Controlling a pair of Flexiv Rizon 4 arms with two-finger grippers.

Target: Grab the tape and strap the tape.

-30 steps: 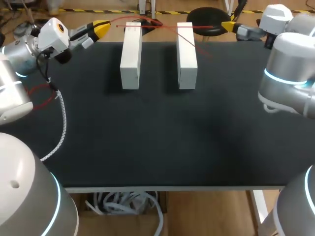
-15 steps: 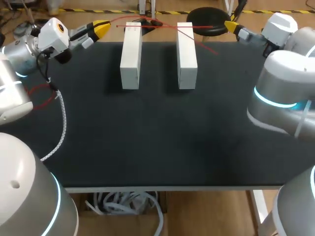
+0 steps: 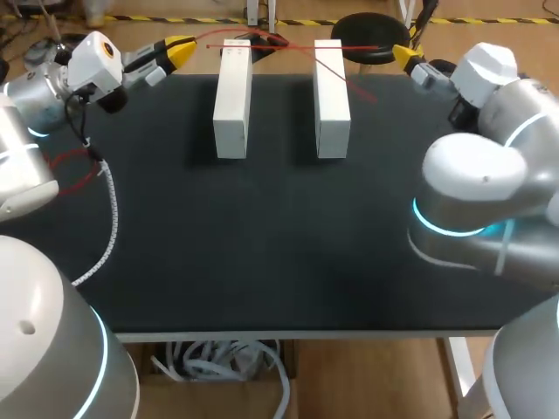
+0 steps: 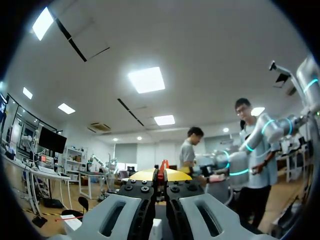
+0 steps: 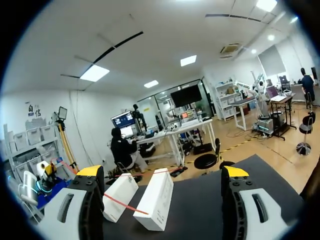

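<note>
While the left tool point(image 3: 179, 51) pinched the red tape point(image 3: 284, 45), the right tool point(image 3: 403, 57), spread apart, might miss its thin end.

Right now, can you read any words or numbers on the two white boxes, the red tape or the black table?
No text can be read here.
Long white rectangular box on the left: no readable text; any print is too small to tell.
Long white rectangular box on the right: no readable text either.
Thin red tape: plain, no print shows.
Black table top: no print shows.
</note>
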